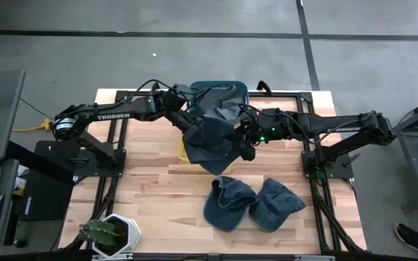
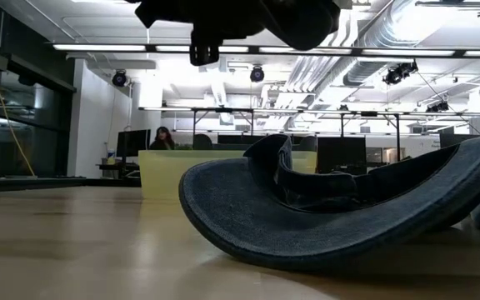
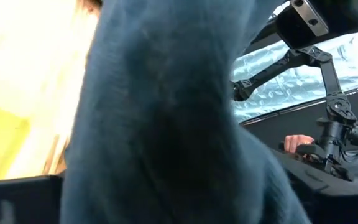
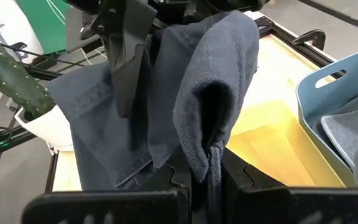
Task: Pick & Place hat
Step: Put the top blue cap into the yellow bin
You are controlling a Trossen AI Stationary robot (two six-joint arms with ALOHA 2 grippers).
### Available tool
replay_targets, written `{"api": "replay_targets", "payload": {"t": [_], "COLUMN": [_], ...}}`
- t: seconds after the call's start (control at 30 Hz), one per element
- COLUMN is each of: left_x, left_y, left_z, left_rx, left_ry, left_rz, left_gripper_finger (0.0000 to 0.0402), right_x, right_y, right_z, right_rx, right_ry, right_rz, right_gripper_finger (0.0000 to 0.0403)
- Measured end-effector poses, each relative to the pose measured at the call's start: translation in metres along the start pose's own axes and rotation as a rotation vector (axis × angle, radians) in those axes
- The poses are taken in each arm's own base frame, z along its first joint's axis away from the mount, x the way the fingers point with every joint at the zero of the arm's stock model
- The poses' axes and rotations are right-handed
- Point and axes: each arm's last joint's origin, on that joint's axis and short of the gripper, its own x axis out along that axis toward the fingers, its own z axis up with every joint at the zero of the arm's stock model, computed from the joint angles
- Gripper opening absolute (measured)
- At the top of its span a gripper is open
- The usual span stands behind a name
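Aloft, a limp denim hat was clamped in the right pincer beside the blue basket; the left pincer was spread against its soft cloth.

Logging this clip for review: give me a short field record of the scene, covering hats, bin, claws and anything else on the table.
held hat: dark blue denim hat lifted above the table, hanging between both arms
right claw: shut on a fold of the held hat
left claw: at the hat's upper edge, by the bin; grip unclear
bin: blue basket at the table's far edge, fabric inside
hats on table: two denim hats lying side by side, touching, near edge
other: potted cactus at the near left corner
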Motion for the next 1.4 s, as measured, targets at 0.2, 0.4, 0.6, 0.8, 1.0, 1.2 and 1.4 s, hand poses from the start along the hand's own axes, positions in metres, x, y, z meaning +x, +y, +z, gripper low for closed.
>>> {"api": "replay_targets", "payload": {"t": [0.2, 0.4, 0.6, 0.8, 1.0, 1.2, 1.4], "left_x": [0.000, 0.000, 0.000, 0.000, 0.000, 0.000, 0.000], "left_y": [0.001, 0.001, 0.001, 0.002, 0.002, 0.003, 0.004], "left_z": [0.000, 0.001, 0.001, 0.001, 0.001, -0.001, 0.000], "left_rx": [0.001, 0.052, 0.088, 0.089, 0.082, 0.067, 0.060], "left_ry": [-0.010, -0.025, -0.036, -0.039, -0.033, -0.021, -0.032], "left_rz": [0.018, 0.035, 0.051, 0.057, 0.056, 0.065, 0.084], "left_gripper_finger": [0.0172, 0.0025, 0.0003, 0.0001, 0.0000, 0.0000, 0.0000], "right_x": [0.000, 0.000, 0.000, 0.000, 0.000, 0.000, -0.013], "right_y": [0.001, 0.001, 0.001, 0.000, 0.001, -0.002, -0.012], "right_z": [0.000, 0.000, 0.000, 0.000, 0.000, 0.000, 0.005], "right_rx": [0.000, 0.000, 0.000, 0.000, -0.004, -0.004, 0.001], "right_ry": [-0.006, -0.007, -0.007, -0.009, -0.003, 0.006, 0.004], "right_rz": [0.003, 0.001, 0.000, -0.006, 0.006, -0.005, -0.039], "right_gripper_finger": [0.0022, 0.0022, 0.0022, 0.0022, 0.0063, 0.0133, 0.0172]}}
